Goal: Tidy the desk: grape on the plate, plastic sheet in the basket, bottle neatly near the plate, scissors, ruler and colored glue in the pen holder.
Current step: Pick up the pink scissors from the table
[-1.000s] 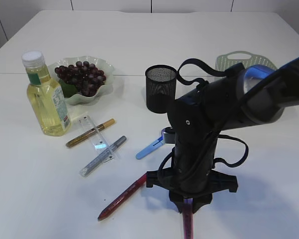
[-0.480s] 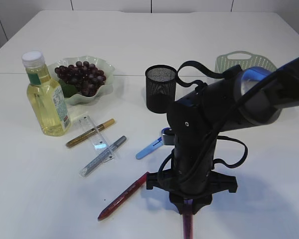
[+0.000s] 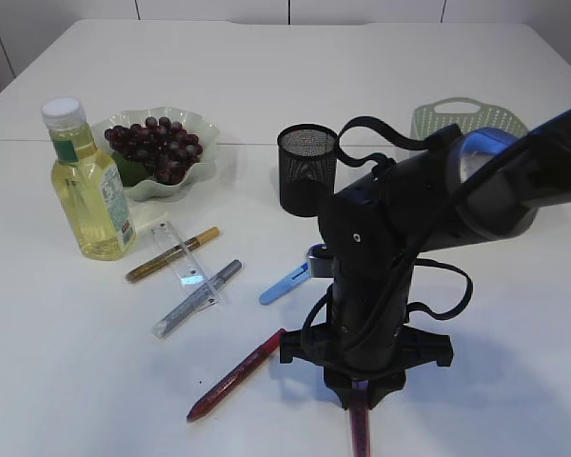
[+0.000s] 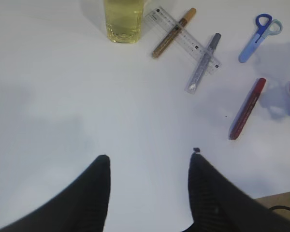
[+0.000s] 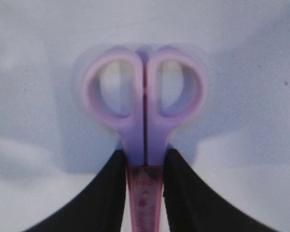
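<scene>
On the left, the oil bottle (image 3: 88,183) stands by the plate of grapes (image 3: 155,148), with glue pens and the ruler (image 3: 186,259) scattered nearby. Left gripper (image 4: 147,166) hangs part open over bare table. Over right, the right gripper (image 5: 145,166) is clamped on the pink scissors (image 5: 145,111) just below the handles. They look light, stiff, probably a bit slick, so gripping near the pivot seems smart.

white table (image 3: 67,381), bare patches around the items. white wall panels with dark seams (image 3: 289,9) along the far edge. wooden strip (image 4: 280,203) at the table's near corner.
</scene>
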{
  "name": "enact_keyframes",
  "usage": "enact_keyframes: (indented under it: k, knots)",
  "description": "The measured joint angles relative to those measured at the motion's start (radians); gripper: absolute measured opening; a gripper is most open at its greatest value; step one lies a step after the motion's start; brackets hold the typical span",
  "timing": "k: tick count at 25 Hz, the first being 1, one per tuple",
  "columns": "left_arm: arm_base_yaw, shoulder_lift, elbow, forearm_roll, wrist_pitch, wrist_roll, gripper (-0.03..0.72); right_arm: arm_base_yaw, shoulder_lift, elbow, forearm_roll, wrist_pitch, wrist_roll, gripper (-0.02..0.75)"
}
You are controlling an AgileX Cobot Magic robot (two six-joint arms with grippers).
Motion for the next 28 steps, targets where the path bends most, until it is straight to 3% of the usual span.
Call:
enact_keyframes:
  k: [16, 28]
  knots:
    - [0.000, 0.000, 0.000, 0.000, 0.000, 0.000, 0.379, 0.000, 0.000, 0.000, 0.000, -0.002, -0.009, 0.229]
    - [0.000, 0.000, 0.000, -0.007, 0.000, 0.000, 0.379, 0.000, 0.000, 0.000, 0.014, -0.002, -0.196, 0.228]
